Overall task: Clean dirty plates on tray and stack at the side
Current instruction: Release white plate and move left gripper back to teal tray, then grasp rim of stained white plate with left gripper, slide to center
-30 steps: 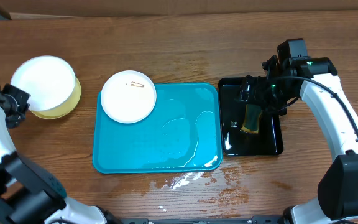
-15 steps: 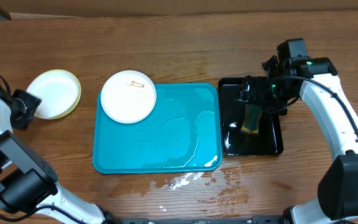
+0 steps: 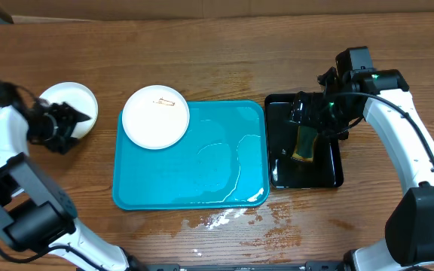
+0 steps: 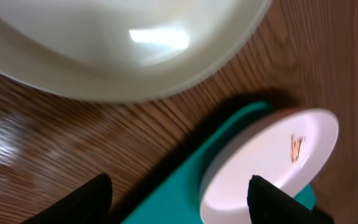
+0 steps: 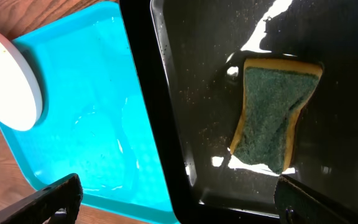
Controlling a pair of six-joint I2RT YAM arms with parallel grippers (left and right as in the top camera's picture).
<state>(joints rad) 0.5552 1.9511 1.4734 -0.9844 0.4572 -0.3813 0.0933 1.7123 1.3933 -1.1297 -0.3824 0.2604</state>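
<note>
left gripper [image 4: 179, 199] hangs with jaws wide and nothing between them, off the tray's [image 3: 202, 184] left edge, just over the stacked plates [image 3: 70, 96]. the smudged plate [image 3: 155, 117] sits on the tray's far-left corner, close to that gripper's right, so the left arm is nearer. right gripper [image 5: 179, 202], also spread wide, hovers beyond the tray's right edge above the sponge [image 5: 272, 112], seemingly not touching it.
</note>
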